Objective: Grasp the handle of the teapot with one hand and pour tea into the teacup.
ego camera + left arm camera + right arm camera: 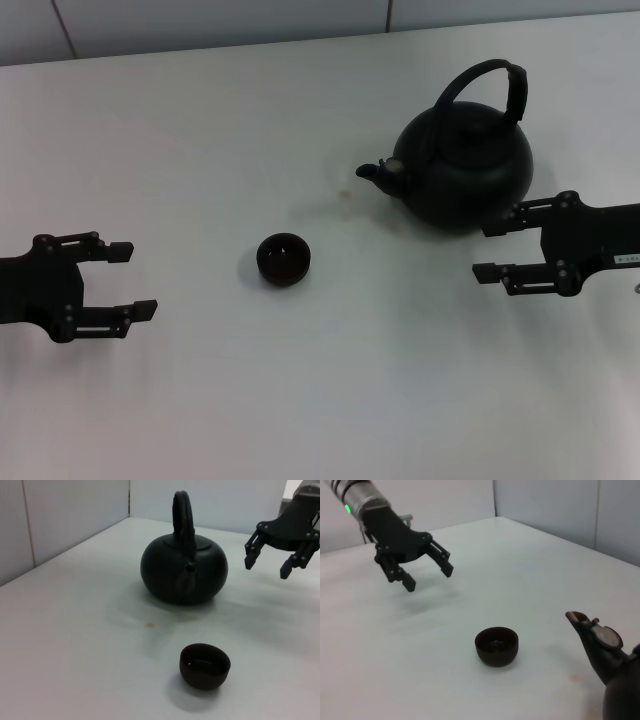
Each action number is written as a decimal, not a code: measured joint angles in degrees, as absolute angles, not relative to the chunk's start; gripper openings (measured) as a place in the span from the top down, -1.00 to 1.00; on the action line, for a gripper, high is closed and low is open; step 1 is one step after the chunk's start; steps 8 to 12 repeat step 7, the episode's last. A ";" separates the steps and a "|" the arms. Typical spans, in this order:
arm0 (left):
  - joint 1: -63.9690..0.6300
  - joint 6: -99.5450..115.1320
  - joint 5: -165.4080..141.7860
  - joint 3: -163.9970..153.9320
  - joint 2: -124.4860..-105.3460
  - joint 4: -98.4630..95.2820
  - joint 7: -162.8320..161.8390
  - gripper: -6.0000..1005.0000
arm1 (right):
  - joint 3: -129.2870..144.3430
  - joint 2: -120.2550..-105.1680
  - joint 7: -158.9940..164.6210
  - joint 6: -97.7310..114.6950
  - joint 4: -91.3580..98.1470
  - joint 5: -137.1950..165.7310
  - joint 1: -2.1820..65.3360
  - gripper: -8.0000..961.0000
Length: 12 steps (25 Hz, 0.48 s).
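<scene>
The round matte black teapot (465,168) stands upright on the white table, right of centre, spout pointing left. Its arched handle (487,82) loops over the lid. It also shows in the left wrist view (183,569), and its spout in the right wrist view (596,633). The tiny black teacup (284,258) sits left of the teapot, also in the wrist views (205,665) (496,645). My right gripper (488,250) is open and empty, just right of and in front of the teapot, low beside its body. My left gripper (132,280) is open and empty at the far left.
The white table (320,400) ends at a pale wall along the back (300,20). A small brownish stain (345,195) lies on the table between the cup and the spout.
</scene>
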<state>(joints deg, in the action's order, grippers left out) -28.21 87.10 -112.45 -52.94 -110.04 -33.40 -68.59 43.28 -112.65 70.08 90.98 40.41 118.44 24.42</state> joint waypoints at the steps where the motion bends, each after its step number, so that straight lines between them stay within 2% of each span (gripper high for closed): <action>1: -28.25 86.99 -112.59 -52.93 -110.12 -33.74 -68.73 -0.61 | 43.39 -112.89 70.13 90.94 40.81 118.84 24.60 -0.28; 12: -28.12 86.93 -112.67 -52.91 -110.48 -34.67 -68.85 -0.61 | 43.18 -113.46 70.13 90.87 41.82 119.61 24.84 -0.28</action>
